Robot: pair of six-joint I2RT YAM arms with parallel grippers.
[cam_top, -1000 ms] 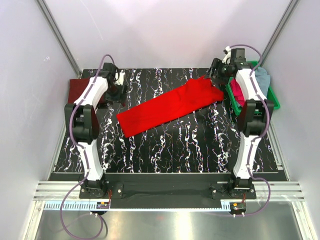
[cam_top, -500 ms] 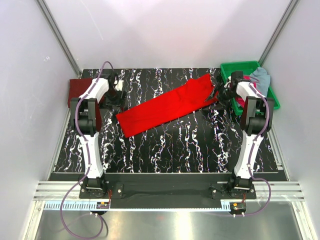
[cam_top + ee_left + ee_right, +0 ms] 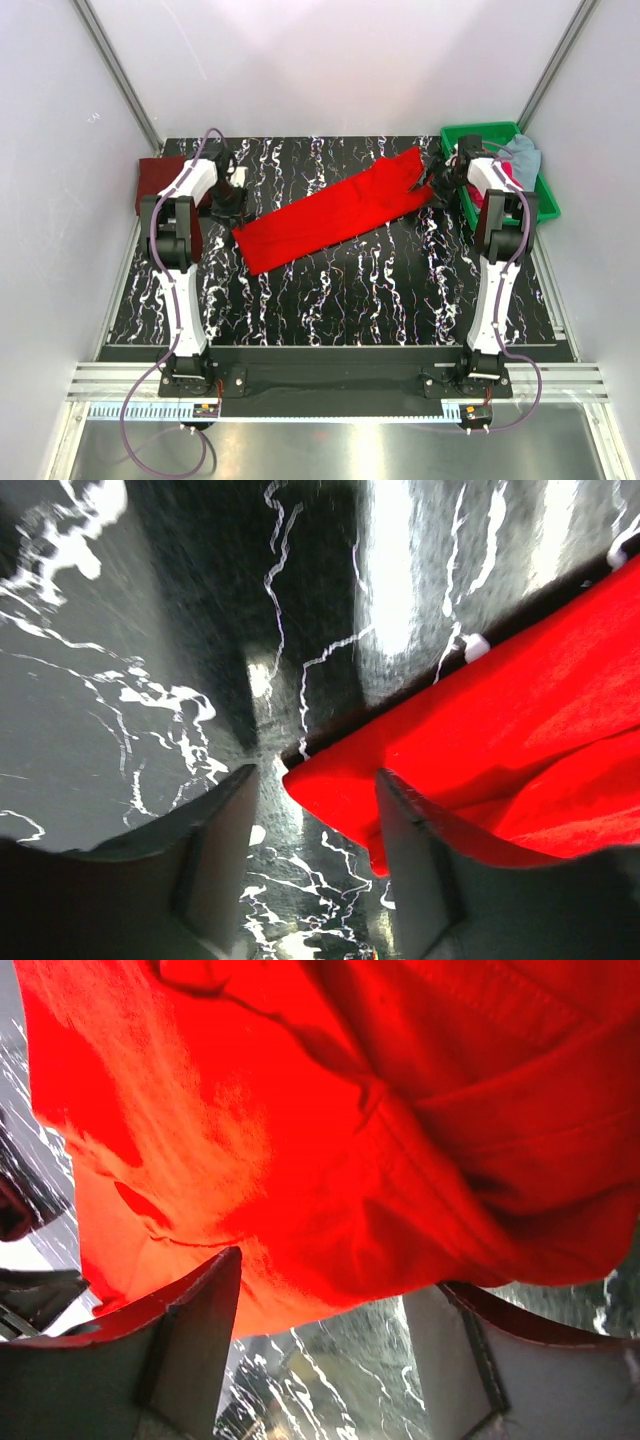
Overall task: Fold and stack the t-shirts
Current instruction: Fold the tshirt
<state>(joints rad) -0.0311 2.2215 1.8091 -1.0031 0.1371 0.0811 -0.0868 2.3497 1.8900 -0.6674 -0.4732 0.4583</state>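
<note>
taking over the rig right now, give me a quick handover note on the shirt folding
Left gripper: open, jaws either side of the left corner of the red t-shirt, not gripping.
Right gripper: open at that shirt's far-right end, nothing held.
The red t-shirt lies as a long narrow strip diagonally on the table. Maroon t-shirt: compact at the far-left edge. Pink t-shirt and grey-blue t-shirt: in the green tray.
Done: red one apparently folded lengthwise.
Left: fold it shorter, stack it, then do the two in the tray.
</note>
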